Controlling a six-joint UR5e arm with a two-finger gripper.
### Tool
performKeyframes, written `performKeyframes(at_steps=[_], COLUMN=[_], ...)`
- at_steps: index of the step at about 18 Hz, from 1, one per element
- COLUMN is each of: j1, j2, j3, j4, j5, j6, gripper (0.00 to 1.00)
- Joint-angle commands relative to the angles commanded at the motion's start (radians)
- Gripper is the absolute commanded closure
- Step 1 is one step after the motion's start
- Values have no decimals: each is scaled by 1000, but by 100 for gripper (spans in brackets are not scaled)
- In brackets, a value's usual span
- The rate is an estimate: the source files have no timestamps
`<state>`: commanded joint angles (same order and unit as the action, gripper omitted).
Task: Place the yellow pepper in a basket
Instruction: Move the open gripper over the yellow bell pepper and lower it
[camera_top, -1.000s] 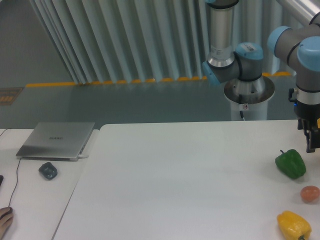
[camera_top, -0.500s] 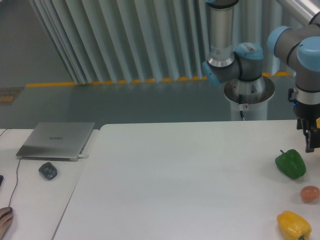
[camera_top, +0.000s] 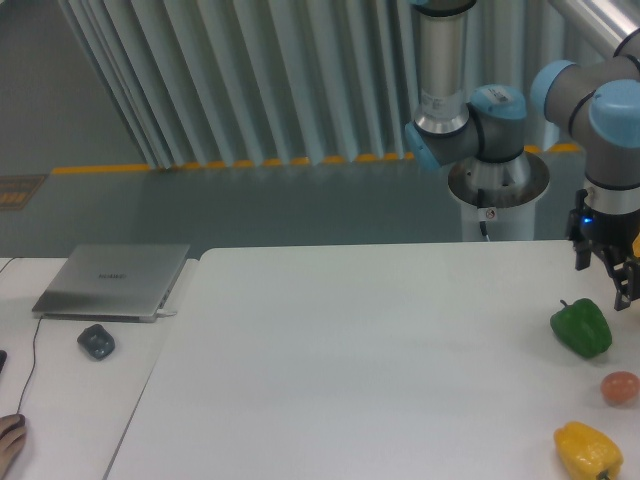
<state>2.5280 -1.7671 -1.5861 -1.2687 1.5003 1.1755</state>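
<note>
1. The yellow pepper lies on the white worktop in its near right corner, glossy and lumpy, its lower edge cut off by the bottom of the view. Nothing touches it.
2. Just behind it and a little to the right sits a small round orange-pink fruit, apart from the pepper.
3. Farther back along the same right edge rests a green bell pepper with its stem pointing up and back, separate from the fruit.
4. The end effector hangs above and slightly behind the green pepper, at the right edge of the view, well apart from the yellow pepper. Its dark fingers point downward with a gap showing between them, so it stands apart and holds nothing. A small blue light glows on the wrist above it.
5. The arm's grey and light-blue joints rise behind the worktop to a round base.
6. On the far left a closed silver laptop lies on a separate white surface, with a small dark object just in front of it and a thin cable running toward the near edge.
7. No basket is in view.
</note>
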Motion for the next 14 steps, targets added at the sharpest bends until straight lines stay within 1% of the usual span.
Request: performKeyframes(at_steps=[2, 3, 5, 6, 7, 9, 10, 12, 14], j1=[-21, -26, -57, -81, -90, -113, -117, -118, -120], j2=[-3, -14, -32, -44, -64, -84, -93, -104, -117], j3=[0, 0, 3, 5, 9, 23, 23, 23, 23], j4=[17, 28, 78, 113, 132, 167, 181, 204, 250], j5=[-2, -2, -5, -5, -3, 0, 0, 0, 0], j6=[-45, -97, -225, -302, -363, -495, -558, -638, -729], gripper=[0, 0, 0, 0, 0, 0, 0, 0, 0])
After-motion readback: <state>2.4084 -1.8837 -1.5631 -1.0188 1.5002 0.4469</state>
